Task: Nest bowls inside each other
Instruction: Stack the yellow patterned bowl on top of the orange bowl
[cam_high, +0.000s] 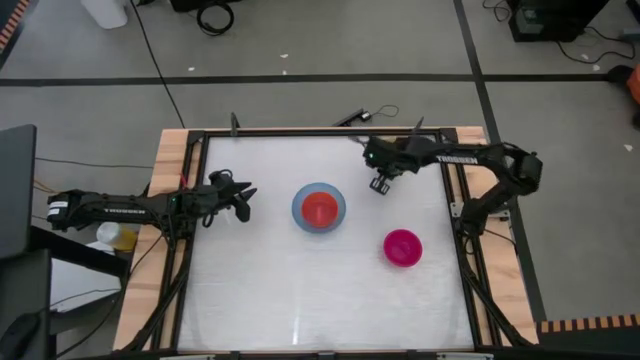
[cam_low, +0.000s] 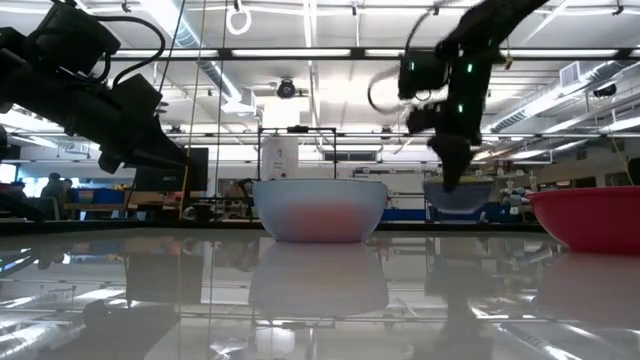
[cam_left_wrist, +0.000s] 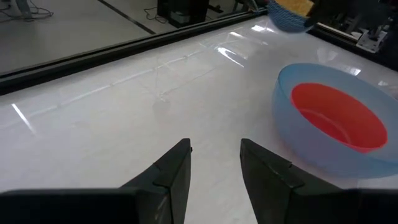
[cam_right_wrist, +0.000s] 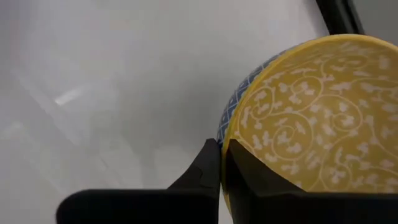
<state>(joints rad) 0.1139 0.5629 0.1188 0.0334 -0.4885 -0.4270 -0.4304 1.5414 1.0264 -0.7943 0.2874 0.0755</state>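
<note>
A light blue bowl (cam_high: 319, 207) stands mid-table with an orange-red bowl (cam_high: 319, 209) nested in it; both show in the left wrist view (cam_left_wrist: 336, 118). A magenta bowl (cam_high: 403, 247) stands alone toward the right near side. The yellow bowl (cam_right_wrist: 317, 118), patterned yellow inside and blue outside, is at the far right; my right gripper (cam_right_wrist: 221, 152) is shut on it. In the high view that gripper (cam_high: 380, 183) hides the bowl. My left gripper (cam_left_wrist: 216, 158) hovers open, left of the blue bowl, with nothing between its fingers. My right gripper pinches the yellow bowl's rim (cam_right_wrist: 225, 142) with one finger (cam_right_wrist: 205, 168) on the blue outer wall and the other (cam_right_wrist: 255, 177) inside. The fingers slant steeply down from above. I cannot tell whether the bowl's base is on the table or lifted off it.
A black frame rail (cam_high: 320, 131) runs round the white table top. Bare table lies along the near side and between my left gripper and the blue bowl. Cables (cam_high: 365, 116) lie at the far edge.
</note>
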